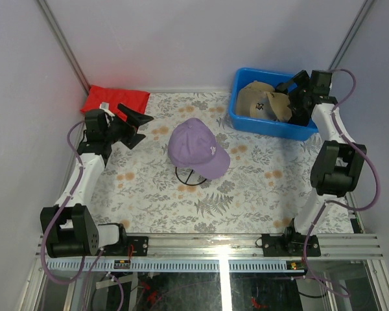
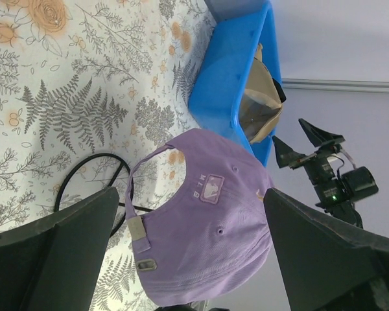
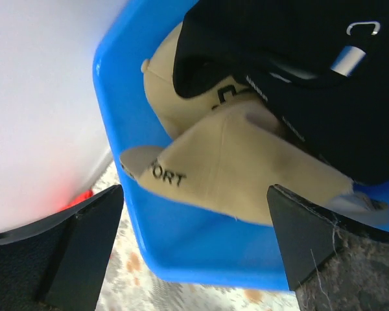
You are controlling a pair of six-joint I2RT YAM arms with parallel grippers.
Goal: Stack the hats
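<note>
We see the lavender cap (image 1: 198,148) seated on the black wire stand (image 1: 189,179) at the centre of the floral table (image 1: 259,175). The left gripper (image 1: 139,128) is to the left of the cap, apart from it. Its fingers (image 2: 58,253) are spread and hold nothing.

The blue bin (image 1: 243,120) at the far right contains the remaining hats. The first tan cap (image 3: 233,172) lies over the second tan cap (image 3: 172,97), and the black cap (image 3: 298,71) rests against both.

The right gripper (image 1: 293,97) hangs over the bin with its fingers (image 3: 71,246) spread and gripping no cap. A red cloth (image 1: 113,100) lies flat at the far left.
</note>
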